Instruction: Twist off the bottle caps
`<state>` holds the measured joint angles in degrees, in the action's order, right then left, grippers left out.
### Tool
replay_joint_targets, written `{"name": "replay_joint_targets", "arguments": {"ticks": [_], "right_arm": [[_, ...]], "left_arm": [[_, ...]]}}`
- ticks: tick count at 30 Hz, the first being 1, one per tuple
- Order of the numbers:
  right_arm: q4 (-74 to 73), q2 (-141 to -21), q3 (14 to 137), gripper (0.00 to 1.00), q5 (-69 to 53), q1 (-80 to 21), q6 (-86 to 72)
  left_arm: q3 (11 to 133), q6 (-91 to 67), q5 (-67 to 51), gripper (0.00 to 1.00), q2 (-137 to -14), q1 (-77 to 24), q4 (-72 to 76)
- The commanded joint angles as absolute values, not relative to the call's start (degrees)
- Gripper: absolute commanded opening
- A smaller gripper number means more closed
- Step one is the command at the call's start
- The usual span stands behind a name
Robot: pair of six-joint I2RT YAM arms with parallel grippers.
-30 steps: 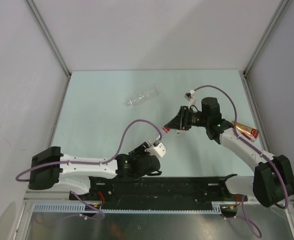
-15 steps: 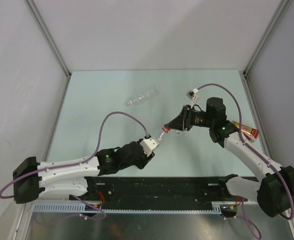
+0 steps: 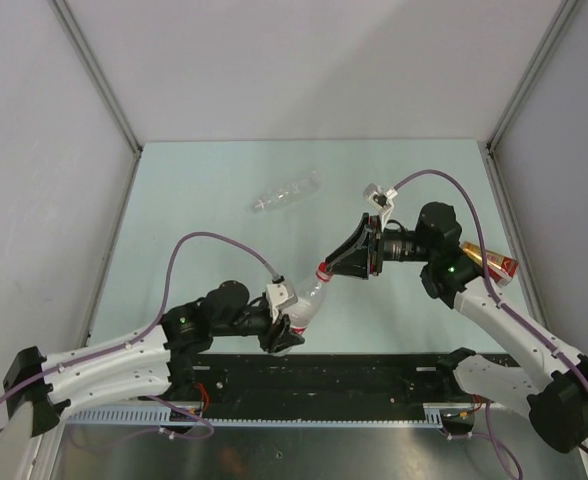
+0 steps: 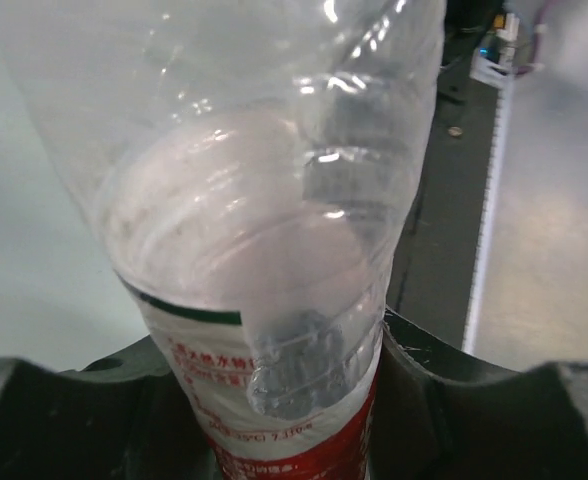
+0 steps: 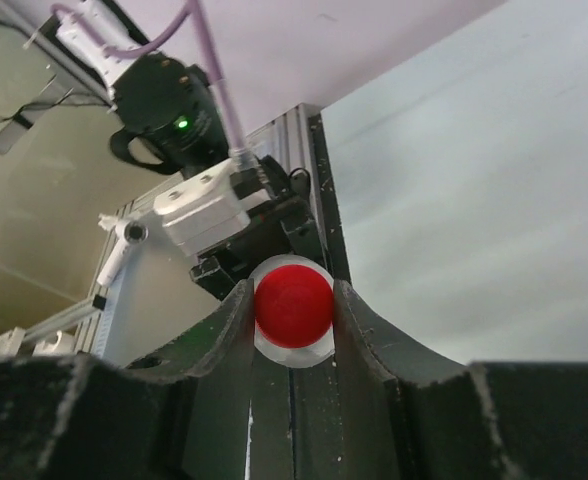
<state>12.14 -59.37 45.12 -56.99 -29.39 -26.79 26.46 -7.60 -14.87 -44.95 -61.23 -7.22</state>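
Red cap point(image 5: 293, 305), clenched in our right gripper point(image 3: 332, 266), looks not yet off the labelled bottle point(image 4: 274, 250) our left gripper point(image 3: 282, 328) grasps between the arms; we judge the crinkled bottle point(image 3: 287, 191) and amber bottle point(image 3: 489, 260) pending.

The clear plastic bottle point(image 4: 264, 230) wears a red-and-white label band point(image 4: 284, 445); its white part carries small red print, too blurred to read.
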Motion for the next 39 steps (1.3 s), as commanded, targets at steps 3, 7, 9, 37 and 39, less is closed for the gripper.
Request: {"name": "replay_joint_targets", "arguments": {"ticks": [3,7,9,37,39], "right_arm": [[14.41,-57.28,45.81,0.0,-63.46,-32.64,-22.89],[14.17,-55.18,45.84,0.0,-64.14,-33.2,-20.6],[14.29,-54.62,45.8,0.0,-64.71,-33.39,-20.11],[24.45,-48.93,45.82,0.0,-68.13,-31.65,-24.59],[25.45,-48.4,45.8,0.0,-68.16,-31.16,-25.07]], "left_arm": [[25.97,-10.04,-32.2,0.0,-42.99,-59.86,7.72],[24.97,-12.54,-37.87,0.0,-42.74,-59.43,12.19],[24.72,-13.4,-40.16,0.0,-42.39,-59.29,14.25],[26.64,-16.77,-60.24,0.0,-48.5,-57.66,27.28],[26.74,-16.96,-60.85,0.0,-48.6,-57.66,27.45]]}}
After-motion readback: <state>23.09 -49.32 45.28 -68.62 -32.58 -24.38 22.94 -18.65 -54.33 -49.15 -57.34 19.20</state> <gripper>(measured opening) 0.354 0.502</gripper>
